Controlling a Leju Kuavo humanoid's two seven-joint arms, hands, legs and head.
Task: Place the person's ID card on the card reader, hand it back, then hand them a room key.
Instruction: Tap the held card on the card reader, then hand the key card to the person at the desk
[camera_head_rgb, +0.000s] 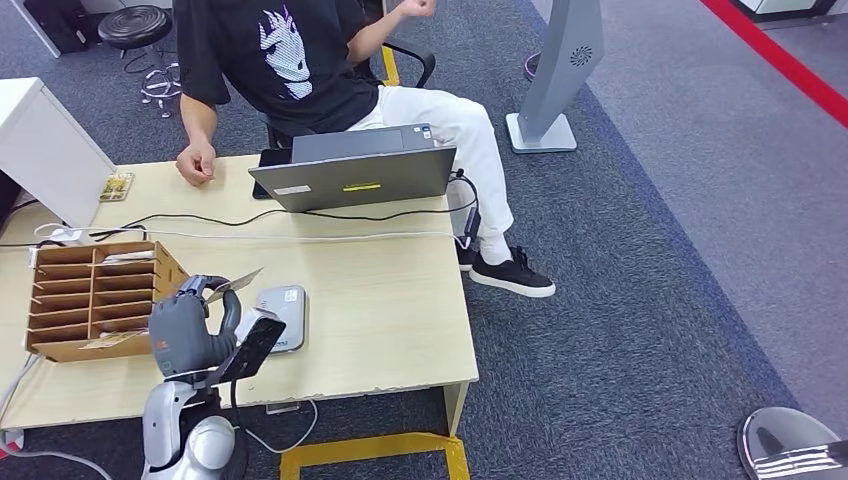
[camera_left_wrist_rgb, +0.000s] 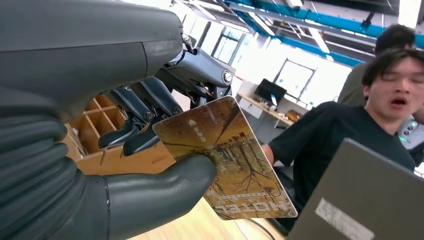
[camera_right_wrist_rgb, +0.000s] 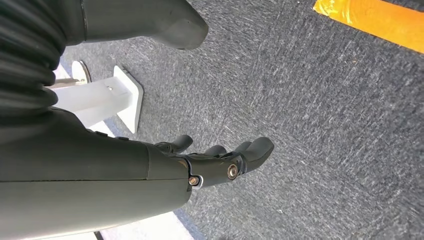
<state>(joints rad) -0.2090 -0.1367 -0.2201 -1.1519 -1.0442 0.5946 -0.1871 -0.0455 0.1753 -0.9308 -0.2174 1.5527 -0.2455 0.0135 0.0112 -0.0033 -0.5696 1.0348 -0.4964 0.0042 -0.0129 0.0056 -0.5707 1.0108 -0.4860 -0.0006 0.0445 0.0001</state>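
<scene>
A brown, tree-printed plastic hotel key card (camera_left_wrist_rgb: 227, 160) is pinched between thumb and fingers of the left hand (camera_head_rgb: 190, 325), raised over the pale wooden desk (camera_head_rgb: 390, 300) beside the grey card reader (camera_head_rgb: 281, 315). This looks like the key hand-off; next, the card must be extended toward the seated person (camera_head_rgb: 300, 60). The right hand (camera_right_wrist_rgb: 220, 160) hangs empty, fingers loosely apart.

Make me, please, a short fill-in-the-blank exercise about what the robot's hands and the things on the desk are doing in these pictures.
1. The left hand pinches a card printed with the word ____.
2. On the table, the grey card reader lies just right of the cardboard ____.
3. The person sits behind an open ____.
4. The right hand hangs over the carpet and holds ____.

Missing words: HOTEL; organizer; laptop; nothing
</scene>
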